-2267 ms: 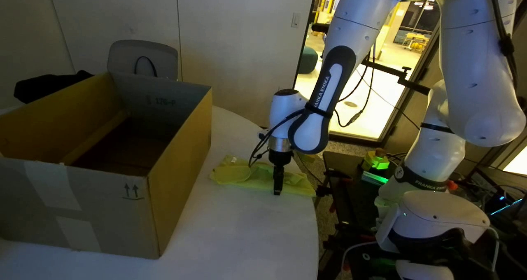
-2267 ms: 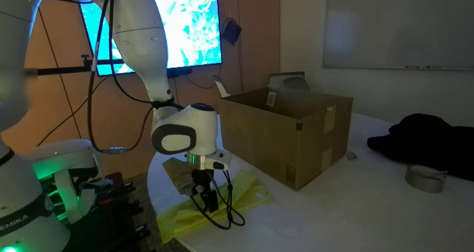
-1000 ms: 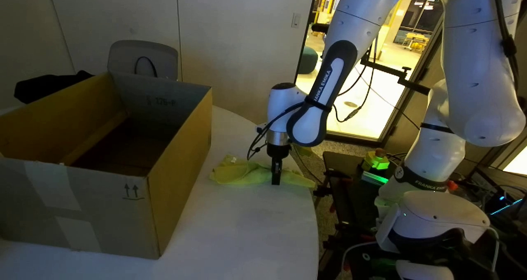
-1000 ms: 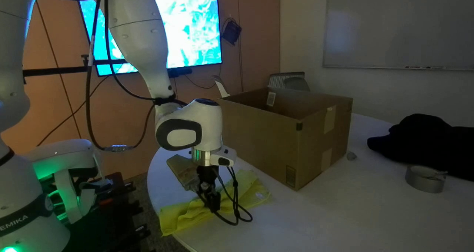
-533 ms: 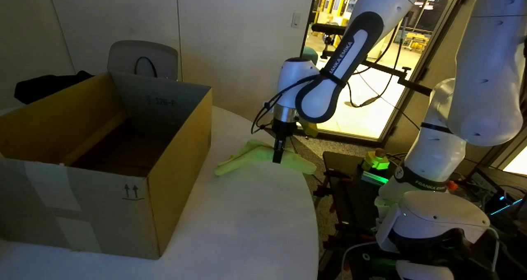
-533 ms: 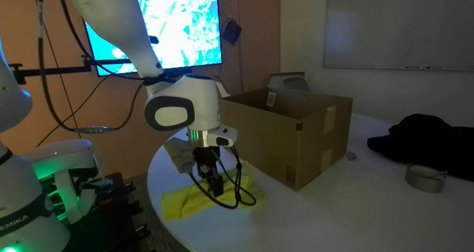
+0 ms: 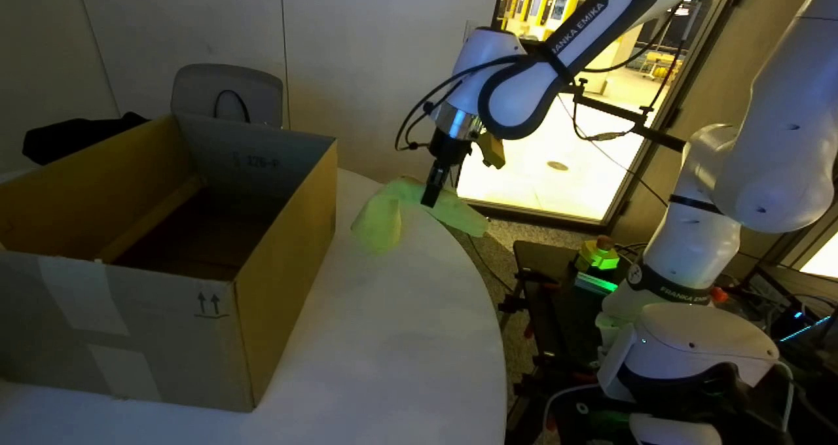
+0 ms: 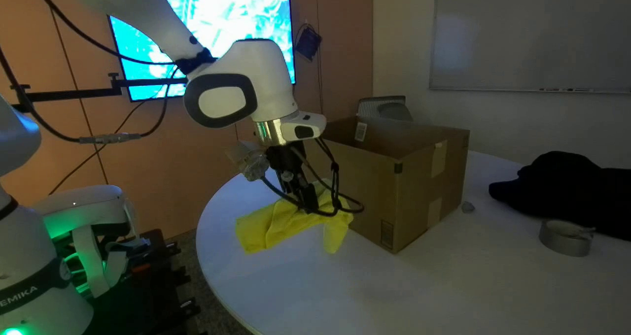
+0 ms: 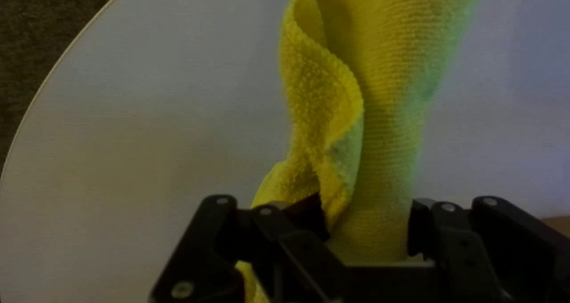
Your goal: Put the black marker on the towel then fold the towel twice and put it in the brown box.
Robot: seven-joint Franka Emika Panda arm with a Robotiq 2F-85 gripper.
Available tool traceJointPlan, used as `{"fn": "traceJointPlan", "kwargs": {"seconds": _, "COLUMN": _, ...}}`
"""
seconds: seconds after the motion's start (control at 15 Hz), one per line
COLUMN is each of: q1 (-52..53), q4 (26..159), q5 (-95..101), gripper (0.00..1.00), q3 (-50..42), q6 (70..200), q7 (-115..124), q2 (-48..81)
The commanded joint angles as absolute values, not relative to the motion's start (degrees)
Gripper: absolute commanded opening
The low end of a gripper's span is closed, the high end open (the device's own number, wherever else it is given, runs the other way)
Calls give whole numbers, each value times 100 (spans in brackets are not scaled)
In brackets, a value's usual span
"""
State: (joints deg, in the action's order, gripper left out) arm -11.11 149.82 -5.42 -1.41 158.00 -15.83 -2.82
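Note:
My gripper (image 7: 429,200) is shut on the middle of the yellow towel (image 7: 378,221), which hangs in folds on both sides of the fingers above the table. In an exterior view the towel (image 8: 268,226) drapes just in front of the brown box, one corner dangling near its side. The wrist view shows the bunched towel (image 9: 394,84) running up between the dark fingers (image 9: 421,231). Tall and open at the top, the brown box (image 7: 291,268) stands beside the gripper; its inside looks bare in an exterior view. The black marker is hidden or out of view.
The white round table (image 7: 399,373) ends in a curved edge close to the arm's base. Beyond the box lie a grey tape roll (image 8: 564,239), a small crumpled lump (image 8: 467,207) and a black cloth (image 8: 562,187). A grey chair (image 7: 226,95) stands behind the box.
Over the last second my gripper has risen, tilted and shifted towards the table's far side. The towel has come up off the table with it, its ends now hanging.

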Motion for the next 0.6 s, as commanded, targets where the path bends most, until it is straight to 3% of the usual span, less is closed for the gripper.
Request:
{"fn": "traceJointPlan", "kwargs": {"seconds": 0.0, "q1": -745, "q4": 14597, "q5": -772, "gripper": 11, "q3": -339, "q6": 15355, "q7": -1658, "q2": -672}}
{"fn": "traceJointPlan", "kwargs": {"seconds": 0.53, "q1": -188, "q4": 13103, "q5": -1492, "gripper": 12, "q3": -332, "q6": 14541, "q7": -1677, "q2": -303}}
